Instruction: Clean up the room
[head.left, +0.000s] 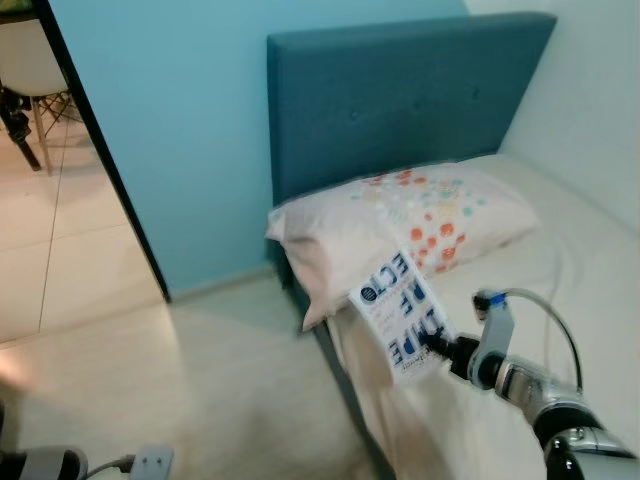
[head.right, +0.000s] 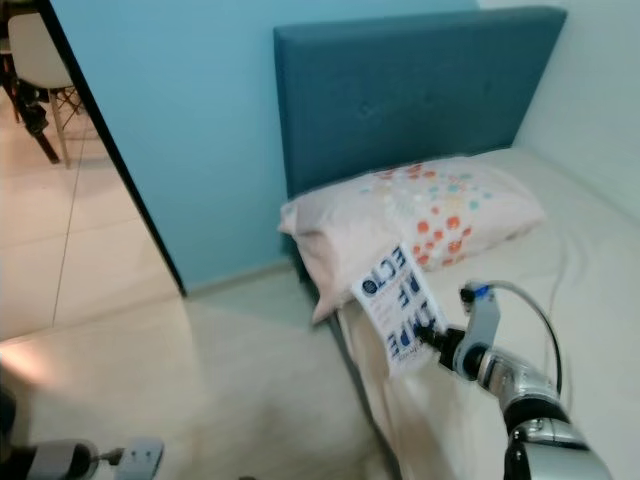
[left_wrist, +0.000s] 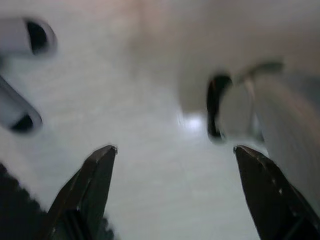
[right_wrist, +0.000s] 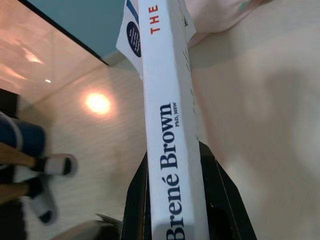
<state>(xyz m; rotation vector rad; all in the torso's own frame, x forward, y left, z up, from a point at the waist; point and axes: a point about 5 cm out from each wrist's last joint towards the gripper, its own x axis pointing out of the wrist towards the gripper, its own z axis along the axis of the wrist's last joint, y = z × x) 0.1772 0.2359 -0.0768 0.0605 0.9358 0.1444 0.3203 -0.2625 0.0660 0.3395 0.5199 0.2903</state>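
Note:
A white book (head.left: 402, 315) with blue lettering hangs over the bed's near edge, just in front of the pillow (head.left: 410, 222). My right gripper (head.left: 437, 347) is shut on its lower corner. In the right wrist view the book's spine (right_wrist: 169, 120) reads "Brené Brown" and the black fingers (right_wrist: 136, 200) clamp it from both sides. My left gripper (left_wrist: 175, 155) hangs low over the pale floor with its fingers spread open and nothing between them; its arm (head.left: 45, 463) shows at the lower left.
The bed (head.left: 560, 270) has a teal headboard (head.left: 400, 95) against a light blue wall. An open doorway at the left leads to a tiled room with a white chair (head.left: 25, 60). A person's feet in socks (right_wrist: 47, 165) stand on the floor.

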